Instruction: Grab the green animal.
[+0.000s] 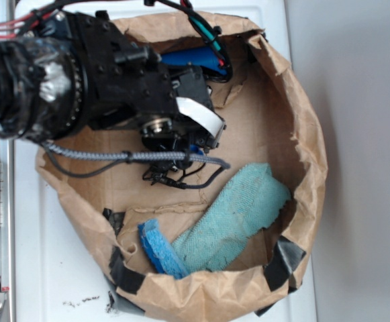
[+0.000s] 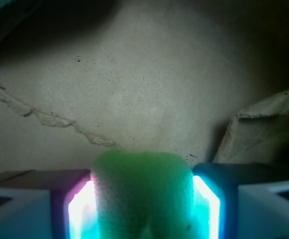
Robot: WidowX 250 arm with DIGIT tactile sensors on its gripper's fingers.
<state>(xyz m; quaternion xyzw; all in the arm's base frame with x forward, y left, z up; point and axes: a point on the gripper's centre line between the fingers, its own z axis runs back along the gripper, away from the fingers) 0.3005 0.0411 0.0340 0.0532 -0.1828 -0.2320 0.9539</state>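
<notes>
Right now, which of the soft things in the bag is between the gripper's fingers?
The green animal, clamped in the gripper. The teal cloth and blue sponge lie loose on the bag floor.

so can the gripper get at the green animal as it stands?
Looks like yes: in the wrist view the green animal already sits between the gripper fingers, both pads apparently touching it, nothing between. The exterior view hides it under the arm.

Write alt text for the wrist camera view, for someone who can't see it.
A green animal, fuzzy and yellow-green, is pinched between the two glowing pads of the tool at the bottom of the frame. Behind it lies creased brown paper, torn at left.
</notes>
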